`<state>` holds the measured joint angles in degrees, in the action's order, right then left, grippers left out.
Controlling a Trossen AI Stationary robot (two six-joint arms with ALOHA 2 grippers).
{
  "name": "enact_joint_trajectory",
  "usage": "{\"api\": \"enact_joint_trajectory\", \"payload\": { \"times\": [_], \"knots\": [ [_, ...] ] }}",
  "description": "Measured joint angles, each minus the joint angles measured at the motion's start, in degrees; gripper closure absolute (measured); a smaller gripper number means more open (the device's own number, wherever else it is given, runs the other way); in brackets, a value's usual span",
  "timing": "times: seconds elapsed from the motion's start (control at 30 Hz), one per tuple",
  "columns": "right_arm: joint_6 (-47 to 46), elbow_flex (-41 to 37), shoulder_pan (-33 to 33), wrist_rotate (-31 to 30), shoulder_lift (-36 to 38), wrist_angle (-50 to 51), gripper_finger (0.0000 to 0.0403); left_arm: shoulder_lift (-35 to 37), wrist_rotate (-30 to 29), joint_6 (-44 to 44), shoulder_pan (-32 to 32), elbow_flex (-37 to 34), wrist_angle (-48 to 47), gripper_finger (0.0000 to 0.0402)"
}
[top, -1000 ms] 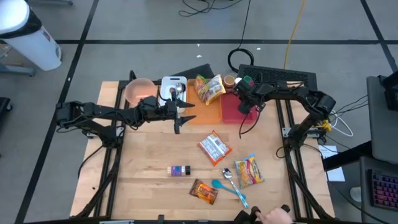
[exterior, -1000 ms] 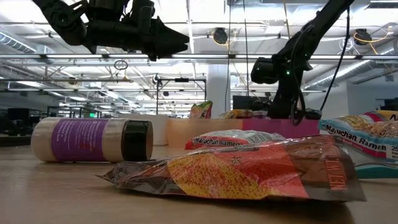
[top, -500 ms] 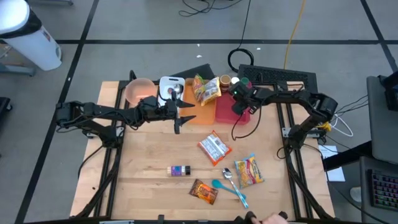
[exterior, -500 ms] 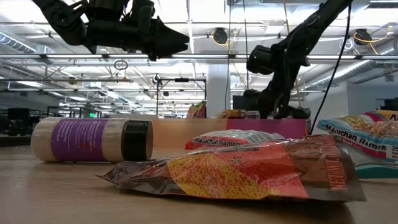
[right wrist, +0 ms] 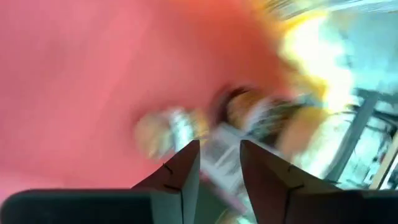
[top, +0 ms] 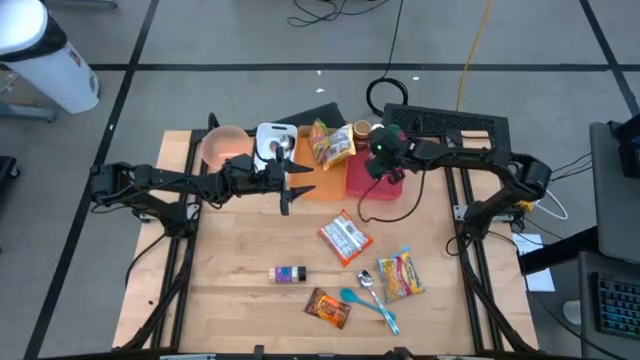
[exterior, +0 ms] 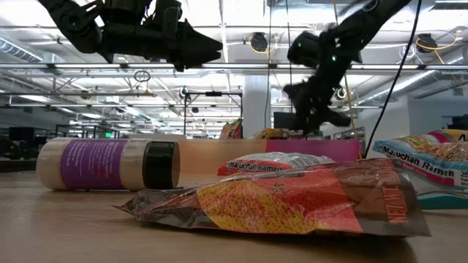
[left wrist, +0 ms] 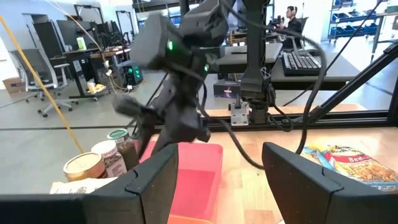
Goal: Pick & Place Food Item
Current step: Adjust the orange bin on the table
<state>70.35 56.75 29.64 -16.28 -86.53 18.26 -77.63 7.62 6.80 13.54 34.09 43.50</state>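
My right gripper (top: 377, 160) hangs over the pink tray (top: 372, 178) at the far side of the table, at the tray's far-left corner. Its fingers (right wrist: 181, 174) stand a narrow way apart with nothing between them; past them I see pink tray floor and blurred shapes that I cannot name.

Just beyond that corner of the tray stand a tan-lidded cup (top: 361, 128) and two small jars (left wrist: 119, 144); whether the gripper touches any of them I cannot tell. Just left of the tray, in the orange tray (top: 325, 172), lies a yellow snack bag (top: 333, 143).

My left gripper (top: 296, 185) hovers well left of the tray, above the left part of the orange tray, its fingers (left wrist: 158, 180) spread wide and empty.

Nearer to me than the tray lie the other food items: a ramen packet (top: 345, 238) closest to it, then a Maruchan ramen packet (top: 399, 274), a teal spoon (top: 368, 305), an orange snack pouch (top: 328, 307) and a purple-labelled jar (top: 288, 274) on its side. Farther left of the tray, beyond the orange one, sit a white bin (top: 276, 143) and a pink bowl (top: 224, 146).
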Motion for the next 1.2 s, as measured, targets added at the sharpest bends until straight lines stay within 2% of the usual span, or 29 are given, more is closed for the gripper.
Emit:
{"api": "enact_joint_trajectory", "payload": {
  "times": [0.23,0.37,0.47,0.7,0.97,1.1,1.2],
  "knots": [
    [-23.85,2.64,-0.91,9.00,3.35,-0.39,0.0273,0.01,-0.65,-0.01,0.12,0.00,-0.01,0.0163],
    [-36.13,2.84,-0.88,10.64,3.95,-1.03,0.0251,0.01,-2.43,-0.88,0.33,0.00,0.01,0.0163],
    [-42.04,2.84,-0.88,10.61,3.92,-2.43,0.0230,-0.01,-5.28,-1.12,0.33,0.00,0.01,0.0163],
    [-45.76,2.84,-2.10,10.48,3.92,-7.18,0.0194,-0.01,-7.68,-3.23,1.06,0.00,0.00,0.0163],
    [-46.81,2.84,-4.83,10.40,3.92,-12.20,0.0191,0.01,-7.66,-3.29,1.46,0.00,-1.38,0.0163],
    [-54.28,2.82,-4.91,10.21,3.95,-14.81,0.0188,0.01,-7.61,-3.03,1.44,0.00,-1.81,0.0163],
    [-57.68,2.82,-4.05,10.32,3.95,-13.33,0.0171,0.00,-7.61,-2.88,1.44,0.00,-1.81,0.0163]
  ]
}}
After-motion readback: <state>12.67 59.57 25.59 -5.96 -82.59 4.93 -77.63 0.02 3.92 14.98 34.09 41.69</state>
